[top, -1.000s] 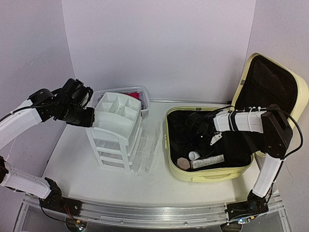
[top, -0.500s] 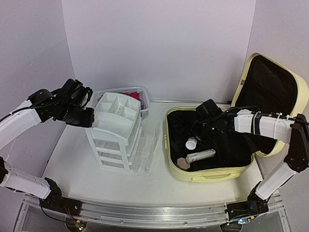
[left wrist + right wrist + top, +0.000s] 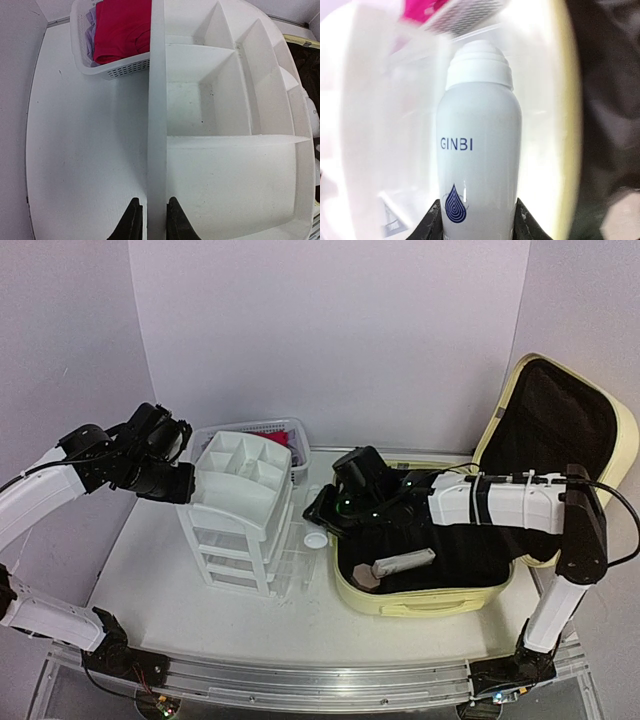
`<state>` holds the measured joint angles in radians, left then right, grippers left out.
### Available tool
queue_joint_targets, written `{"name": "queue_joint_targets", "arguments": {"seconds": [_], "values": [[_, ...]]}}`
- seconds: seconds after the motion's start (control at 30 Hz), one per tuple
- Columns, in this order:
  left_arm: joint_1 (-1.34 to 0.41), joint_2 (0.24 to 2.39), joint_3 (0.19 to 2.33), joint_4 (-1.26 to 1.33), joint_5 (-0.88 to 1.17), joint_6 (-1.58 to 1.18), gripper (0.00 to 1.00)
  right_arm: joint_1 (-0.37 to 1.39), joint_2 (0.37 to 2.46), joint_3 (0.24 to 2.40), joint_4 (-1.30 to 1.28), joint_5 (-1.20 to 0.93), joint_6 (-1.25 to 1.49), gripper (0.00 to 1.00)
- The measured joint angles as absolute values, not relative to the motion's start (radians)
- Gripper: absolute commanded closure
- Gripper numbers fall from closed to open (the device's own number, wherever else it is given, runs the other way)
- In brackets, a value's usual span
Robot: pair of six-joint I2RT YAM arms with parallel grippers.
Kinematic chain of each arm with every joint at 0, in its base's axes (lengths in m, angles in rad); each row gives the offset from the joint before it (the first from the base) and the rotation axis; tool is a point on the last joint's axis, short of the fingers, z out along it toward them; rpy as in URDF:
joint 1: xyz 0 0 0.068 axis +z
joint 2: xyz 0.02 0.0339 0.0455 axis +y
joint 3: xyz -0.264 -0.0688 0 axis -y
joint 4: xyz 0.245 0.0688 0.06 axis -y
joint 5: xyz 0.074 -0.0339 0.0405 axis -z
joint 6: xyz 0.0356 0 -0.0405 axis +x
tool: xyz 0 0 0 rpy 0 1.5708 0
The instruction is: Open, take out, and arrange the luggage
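Clamped around its body in the right pincer (image 3: 476, 219), the white bottle (image 3: 479, 145) hangs just past the open suitcase (image 3: 430, 602) at the right of the desk (image 3: 170, 575) — it could slip, or knock the organizer (image 3: 210, 100) the left pincer (image 3: 152, 220) grips.

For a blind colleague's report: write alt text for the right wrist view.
A white GINBI bottle with a blue drop logo fills the frame, held between the fingers of the right tool. Behind it, blurred: the luggage rim and black lining at right, a white mesh basket at top.
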<state>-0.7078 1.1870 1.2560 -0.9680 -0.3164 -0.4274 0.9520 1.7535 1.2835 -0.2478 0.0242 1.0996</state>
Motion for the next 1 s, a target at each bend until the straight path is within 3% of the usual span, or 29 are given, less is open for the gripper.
{"name": "queue_joint_targets", "arguments": {"seconds": [0.47,0.6,0.8,1.0], "values": [[-0.708,1.187,1.256,-0.968,-0.315,-0.427,0.83,1.03,1.846,1.421,-0.258,0.112,1.079,0.6],[-0.708,1.187,1.255,-0.968,-0.315,-0.427,0.84,1.034,1.88,1.433,-0.29,0.146,1.095,0.47],[-0.708,1.185,1.254,-0.967,-0.314,-0.427,0.84,1.036,1.913,1.478,-0.316,0.169,1.081,0.18],[-0.707,1.184,1.248,-0.968,-0.315,-0.427,0.84,1.037,1.877,1.489,-0.36,0.207,0.967,0.03]]}}
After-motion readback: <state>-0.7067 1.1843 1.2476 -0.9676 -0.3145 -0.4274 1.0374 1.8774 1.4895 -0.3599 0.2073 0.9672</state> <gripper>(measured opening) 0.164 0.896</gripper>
